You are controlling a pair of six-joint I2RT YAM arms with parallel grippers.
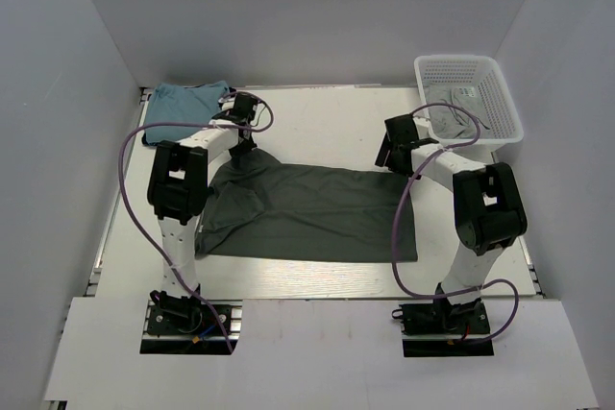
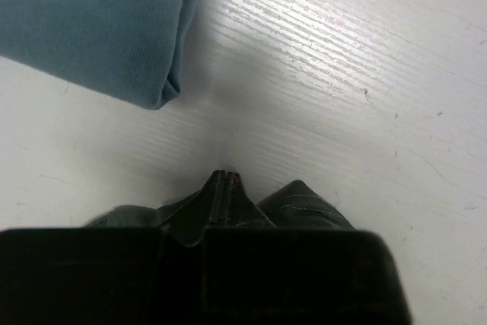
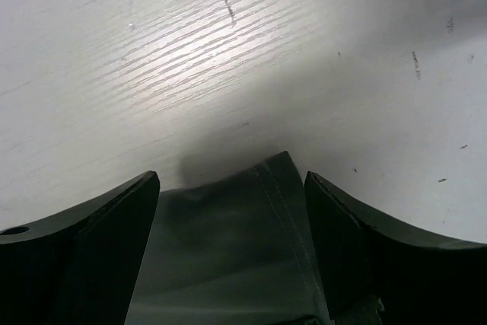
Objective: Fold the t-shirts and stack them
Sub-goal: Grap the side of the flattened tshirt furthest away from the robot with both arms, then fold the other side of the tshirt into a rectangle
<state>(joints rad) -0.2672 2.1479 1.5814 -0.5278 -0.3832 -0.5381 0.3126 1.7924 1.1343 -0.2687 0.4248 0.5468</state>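
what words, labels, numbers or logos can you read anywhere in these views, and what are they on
No text can be read in any view.
dark t-shirt: plain, no print or tag showing.
teal t-shirt: plain, no print showing.
white basket: no label visible.
table: only grain and scratches, no writing.
black arm housings: no marking legible at this size.

Tee under my grippers (image 1: pixel 307 213): dark grey-green, plain, same-colour stitching at hem. Folded tee (image 1: pixel 187 103) far left: teal-blue, plain. Tee in basket (image 1: pixel 450 120): pale grey. Basket (image 1: pixel 504 103): white, mesh grid. Tabletop (image 1: pixel 327 117): white, fine wood-grain streaks, few dark specks. My left gripper (image 2: pixel 226 176), right gripper (image 3: pixel 232 180): black. Arms (image 1: pixel 216 136): white and black. Cables (image 1: pixel 396 237): purple.
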